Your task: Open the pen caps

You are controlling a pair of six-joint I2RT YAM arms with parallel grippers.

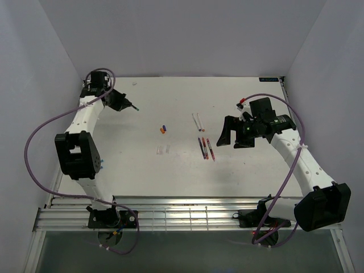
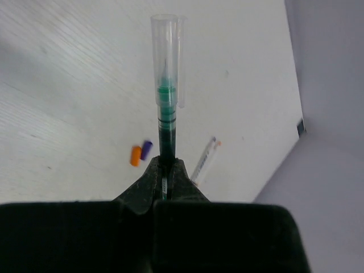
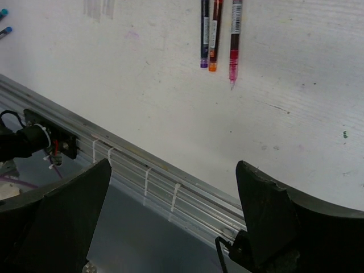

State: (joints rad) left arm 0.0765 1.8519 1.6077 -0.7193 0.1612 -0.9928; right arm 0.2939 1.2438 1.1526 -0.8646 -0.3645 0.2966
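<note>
My left gripper [image 1: 129, 105] [image 2: 164, 165] is shut on a green pen [image 2: 166, 122], held above the far left of the table. A clear cap [image 2: 168, 57] covers the pen's tip. Small orange [image 2: 135, 155] and blue [image 2: 146, 149] pen caps lie on the table beyond it. In the top view they form a little cluster [image 1: 162, 129]. My right gripper [image 1: 226, 135] [image 3: 173, 165] is open and empty. It hovers to the right of three uncapped pens [image 1: 206, 148], which show as blue, orange and red [image 3: 214, 34] in the right wrist view.
Two white pens [image 1: 198, 120] [image 2: 205, 159] lie near the table's middle. Clear caps [image 1: 164, 149] [image 3: 99, 7] lie left of the three pens. A metal rail [image 3: 148, 170] runs along the table's near edge. White walls enclose the left, back and right sides.
</note>
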